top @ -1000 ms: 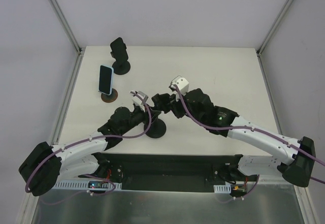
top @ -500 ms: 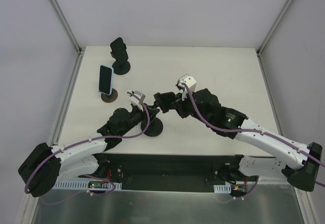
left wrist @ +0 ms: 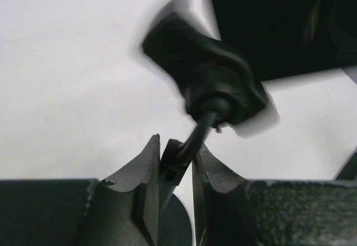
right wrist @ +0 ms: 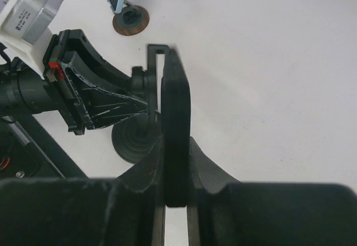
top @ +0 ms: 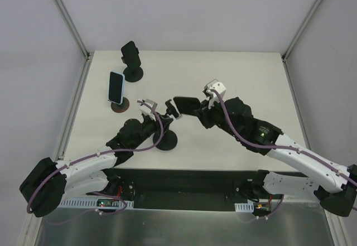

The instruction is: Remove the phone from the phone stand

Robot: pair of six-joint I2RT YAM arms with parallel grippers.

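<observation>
My right gripper [top: 195, 111] [right wrist: 174, 159] is shut on the black phone [top: 183, 103] [right wrist: 174, 112], which shows edge-on between its fingers. The phone hangs above the table, close beside the cradle [right wrist: 152, 73] of the black phone stand [top: 165, 140]. I cannot tell whether phone and cradle touch. My left gripper [top: 165, 114] [left wrist: 175, 157] is shut on the stand's thin stem [left wrist: 192, 140], just below its cradle head. In the left wrist view the cradle head [left wrist: 209, 78] is blurred, and the phone [left wrist: 279, 23] fills the upper right corner.
A phone in a light-blue case [top: 116, 87] stands on a brown-based stand [top: 119, 106] at the left. Behind it a black phone sits on a black stand [top: 131, 62]. Metal frame posts [top: 68, 20] rise at the table's back corners.
My right gripper has drawn back to the right with the phone, away from the stand's cradle. The left gripper keeps hold of the stem and has shifted slightly.
</observation>
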